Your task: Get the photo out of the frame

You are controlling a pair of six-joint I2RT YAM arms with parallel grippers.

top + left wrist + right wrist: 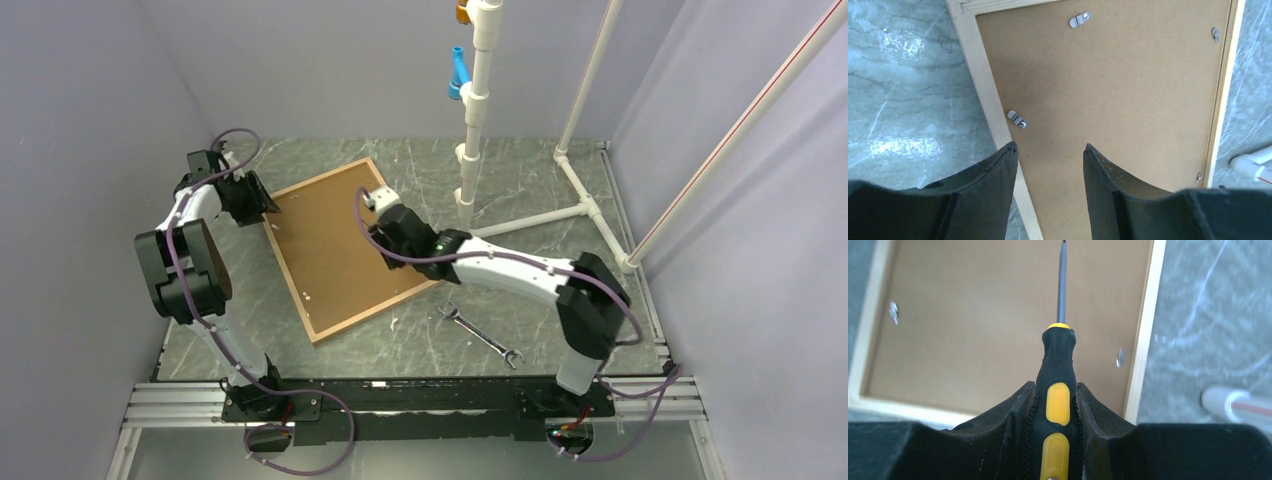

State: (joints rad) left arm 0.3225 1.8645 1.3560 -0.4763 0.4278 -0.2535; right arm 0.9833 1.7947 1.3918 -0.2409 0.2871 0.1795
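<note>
The frame [375,315] lies face down on the table, its thin light wood strips [985,85] around a plain brown backing board [335,245]. Small metal clips [1016,119] on the board are turned clear of the strips. The photo is hidden under the board. My left gripper [1049,146] hovers open over the frame's left side, one finger above the wood strip, the other above the board, nothing between them. My right gripper [1056,385] is shut on a black-and-yellow screwdriver [1058,355], whose shaft points out over the board [998,315].
A silver wrench [480,332] lies on the marble-patterned table in front of the right arm. A white pipe stand [470,150] rises to the right of the frame, with its feet spreading to the right. Grey walls close in on three sides.
</note>
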